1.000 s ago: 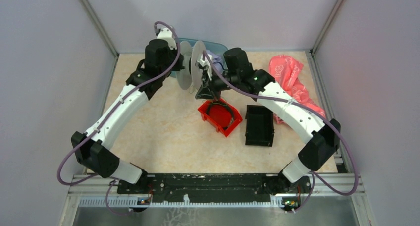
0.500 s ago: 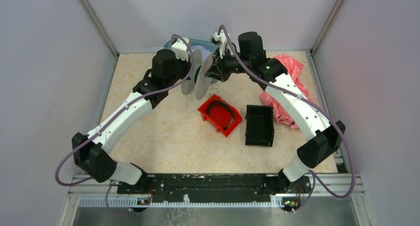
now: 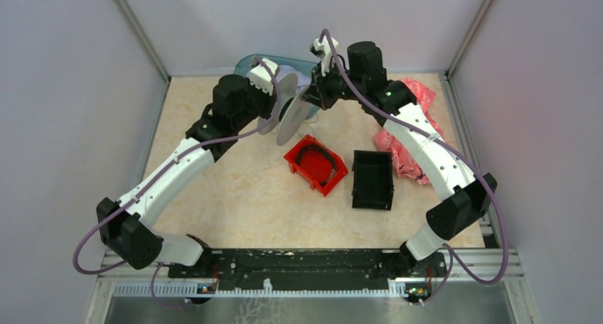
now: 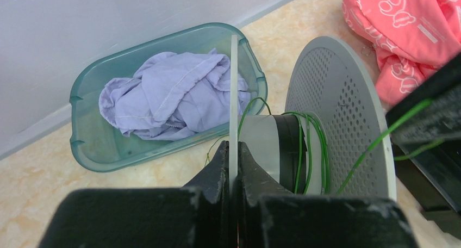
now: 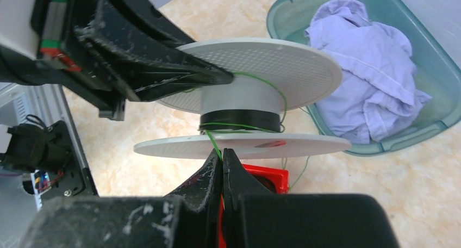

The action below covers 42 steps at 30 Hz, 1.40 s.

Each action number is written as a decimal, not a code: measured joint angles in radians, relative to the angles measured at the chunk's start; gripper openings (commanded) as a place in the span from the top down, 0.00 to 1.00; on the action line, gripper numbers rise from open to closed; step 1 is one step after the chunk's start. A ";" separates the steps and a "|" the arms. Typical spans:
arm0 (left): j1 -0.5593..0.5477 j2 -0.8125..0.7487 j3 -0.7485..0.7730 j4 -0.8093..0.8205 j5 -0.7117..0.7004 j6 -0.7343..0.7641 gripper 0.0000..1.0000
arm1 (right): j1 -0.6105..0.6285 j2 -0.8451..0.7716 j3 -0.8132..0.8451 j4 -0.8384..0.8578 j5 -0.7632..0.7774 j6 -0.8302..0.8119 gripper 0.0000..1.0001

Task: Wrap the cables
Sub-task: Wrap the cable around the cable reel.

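A white spool with two perforated flanges hangs in the air above the table's back. My left gripper is shut on the thin rim of one flange; the other flange faces the camera. The cables show as thin green wire wound in a few turns round the grey and black hub. My right gripper is shut on a green strand that runs up to the hub, just under the lower flange. A loose green end dangles beside the spool.
A teal basin with a lilac cloth stands against the back wall. A pink cloth lies at the back right. A red bin and a black bin sit below the spool, mid-table.
The left arm has carried the spool a little to the right and tilted it. The right gripper has swung from below the spool up toward the back, still pinching the green wire.
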 measured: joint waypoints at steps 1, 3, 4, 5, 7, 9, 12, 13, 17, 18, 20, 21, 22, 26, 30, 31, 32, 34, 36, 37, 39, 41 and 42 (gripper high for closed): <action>0.000 -0.002 -0.002 0.000 0.009 0.009 1.00 | -0.002 0.000 0.001 0.000 0.008 0.000 1.00; 0.000 -0.008 -0.006 0.000 0.027 0.021 1.00 | -0.006 0.001 0.002 -0.001 0.025 0.000 1.00; 0.000 -0.012 -0.009 0.001 0.032 0.024 1.00 | -0.009 0.002 0.002 -0.002 0.028 0.000 1.00; 0.000 -0.015 -0.010 0.001 0.036 0.028 1.00 | -0.010 0.002 0.002 -0.002 0.030 0.000 0.99; 0.000 -0.020 -0.011 0.001 0.045 0.035 1.00 | -0.010 0.003 0.002 -0.002 0.035 0.000 0.98; 0.001 -0.022 -0.011 0.001 0.055 0.038 1.00 | -0.010 0.003 0.002 -0.002 0.045 -0.003 0.97; 0.001 -0.024 -0.011 -0.001 0.068 0.038 1.00 | -0.012 0.003 0.001 -0.002 0.069 -0.014 0.96; 0.002 -0.026 -0.011 -0.002 0.074 0.038 1.00 | -0.014 0.003 0.000 0.000 0.077 -0.018 0.96; 0.002 -0.036 -0.012 -0.009 0.095 0.039 1.00 | -0.042 0.003 -0.016 0.010 0.109 -0.027 0.95; 0.002 -0.039 -0.012 -0.009 0.100 0.039 1.00 | -0.052 0.003 -0.021 0.015 0.113 -0.028 0.95; 0.002 -0.044 -0.012 -0.009 0.111 0.038 1.00 | -0.070 0.003 -0.032 0.026 0.123 -0.028 0.95; 0.002 -0.047 -0.012 -0.010 0.117 0.038 1.00 | -0.079 0.003 -0.038 0.029 0.128 -0.029 0.95; 0.002 -0.049 -0.012 -0.010 0.121 0.038 1.00 | -0.086 0.004 -0.044 0.032 0.132 -0.029 0.95; 0.002 -0.052 -0.012 -0.012 0.140 0.038 1.00 | -0.108 0.005 -0.076 0.043 0.137 -0.034 0.94; 0.002 -0.052 -0.012 -0.019 0.151 0.035 1.00 | -0.133 0.010 -0.107 0.057 0.132 -0.035 0.93; 0.003 -0.052 -0.012 -0.022 0.151 0.034 1.00 | -0.142 0.010 -0.121 0.064 0.132 -0.035 0.92; 0.005 -0.052 -0.012 -0.025 0.153 0.031 1.00 | -0.153 0.010 -0.137 0.072 0.130 -0.035 0.91; 0.007 -0.052 -0.012 -0.031 0.154 0.024 1.00 | -0.174 0.010 -0.173 0.087 0.127 -0.035 0.89; 0.010 -0.052 -0.012 -0.034 0.154 0.013 1.00 | -0.194 0.010 -0.210 0.095 0.125 -0.035 0.87; 0.012 -0.052 -0.011 -0.037 0.155 0.008 1.00 | -0.201 0.010 -0.228 0.098 0.124 -0.034 0.86; 0.017 -0.052 -0.009 -0.044 0.155 -0.006 1.00 | -0.212 0.013 -0.261 0.102 0.120 -0.034 0.85; 0.024 -0.052 -0.008 -0.050 0.159 -0.024 1.00 | -0.216 0.016 -0.284 0.110 0.110 -0.034 0.83; 0.027 -0.052 -0.006 -0.053 0.159 -0.033 1.00 | -0.216 0.017 -0.296 0.114 0.103 -0.033 0.82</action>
